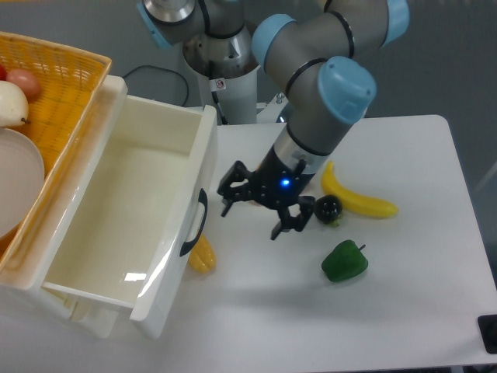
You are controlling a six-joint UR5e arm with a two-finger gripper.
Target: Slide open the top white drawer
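The top white drawer (124,210) stands pulled far out of the cabinet, its deep inside bare and glossy. Its curved black handle (194,223) sits on the panelled front facing right. My gripper (252,214) hangs over the table just right of the handle, apart from it, with its black fingers (229,190) spread open and nothing between them. The lower drawer is hidden beneath the top one.
A yellow woven basket (70,85) with a white plate and fruit sits on the cabinet at left. On the white table (404,311) lie a banana (361,200), a dark round fruit (329,208), a green pepper (344,261) and a ridged yellow fruit under the drawer front.
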